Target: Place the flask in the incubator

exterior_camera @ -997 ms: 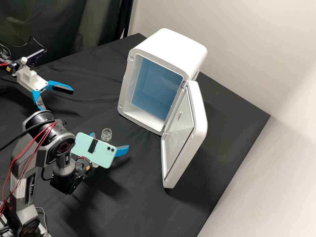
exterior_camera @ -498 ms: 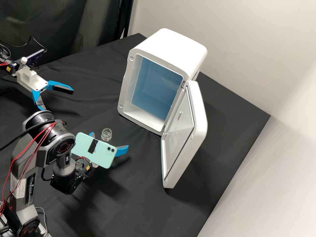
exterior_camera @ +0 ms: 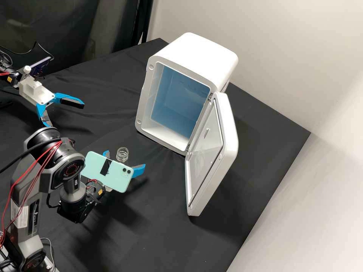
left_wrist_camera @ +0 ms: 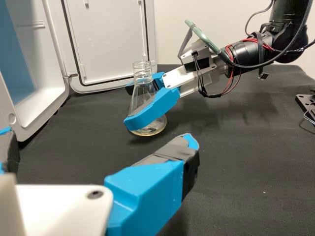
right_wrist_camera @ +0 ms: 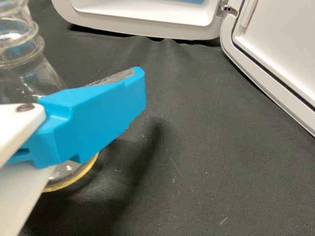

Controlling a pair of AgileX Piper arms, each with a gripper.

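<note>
Incubator (exterior_camera: 196, 56): a white box with a pale blue interior, standing on the black bench (exterior_camera: 151, 234) with its mouth facing the arms.
Door (exterior_camera: 217, 151): swung wide open on the incubator's hinge side, its white inner panel turned toward the flask.
Flask (left_wrist_camera: 141, 88): clear glass, conical with a ribbed neck and no cap. It stands upright on the bench in front of the incubator, outside it, near the front corner farthest from the hinge. There is a yellowish tint at its base.
Right gripper (exterior_camera: 124, 161): low at the flask in front of the incubator, its blue fingers spread with one on each side of the glass body — whether the pads touch the glass cannot be told.
Left gripper (exterior_camera: 64, 113): fingers spread wide and holding nothing, raised above the bench, well apart from the incubator on the side away from the door — farther from it than the flask.
Phone (exterior_camera: 107, 172): mint green with a strip of black tape, mounted on the right arm's wrist and tilted toward the incubator.
Writing: white lettering on the right arm's lower link, too small to read.
</note>
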